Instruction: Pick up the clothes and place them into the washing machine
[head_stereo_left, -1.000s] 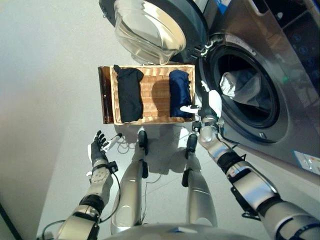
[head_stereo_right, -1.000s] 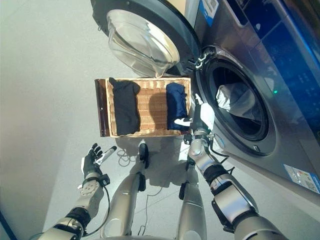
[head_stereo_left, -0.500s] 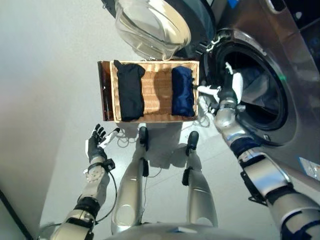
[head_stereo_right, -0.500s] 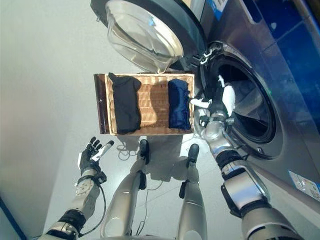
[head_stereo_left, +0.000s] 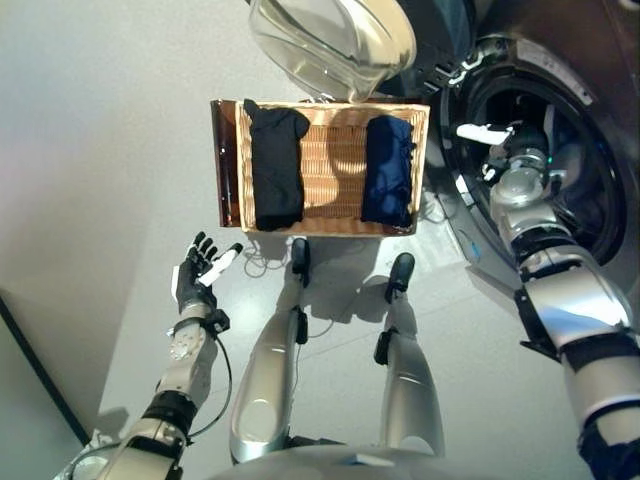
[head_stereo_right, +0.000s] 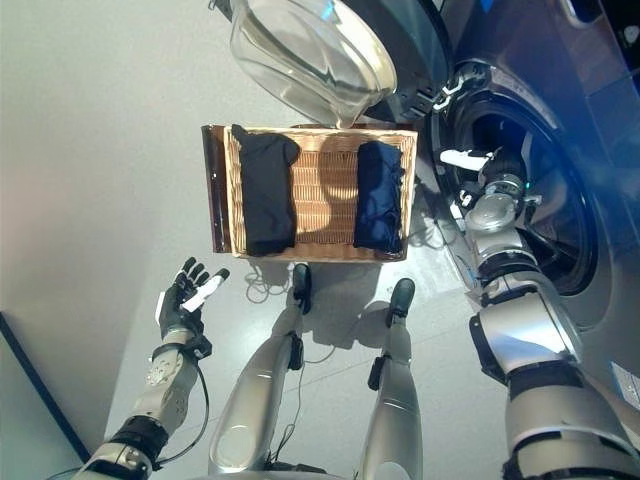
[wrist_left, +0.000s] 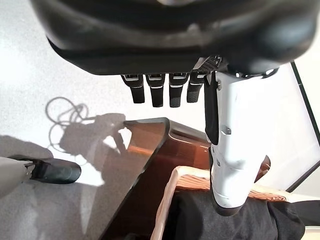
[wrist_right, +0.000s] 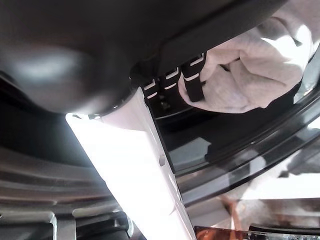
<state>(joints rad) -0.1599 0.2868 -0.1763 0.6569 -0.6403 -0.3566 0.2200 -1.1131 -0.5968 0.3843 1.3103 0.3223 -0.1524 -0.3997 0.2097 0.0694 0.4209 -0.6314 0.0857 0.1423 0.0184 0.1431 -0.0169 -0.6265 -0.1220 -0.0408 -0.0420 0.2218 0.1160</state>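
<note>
The washing machine's drum mouth on the right stands unblocked, though the right hand reaches into it. The open door overhangs the basket's far edge. Bare floor lies left.

Silver-grey arms, dark hands (white covers on the thumbs)

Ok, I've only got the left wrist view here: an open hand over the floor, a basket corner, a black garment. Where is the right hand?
Observer: The right hand is inside the open drum of the washing machine, away from the basket.
Operator: Anything in the drum?
Observer: A pale garment lies there against that hand; I cannot tell if it is gripped.
Operator: What else is in the basket?
Observer: Apart from the black garment, a navy garment lies at the machine end.
</note>
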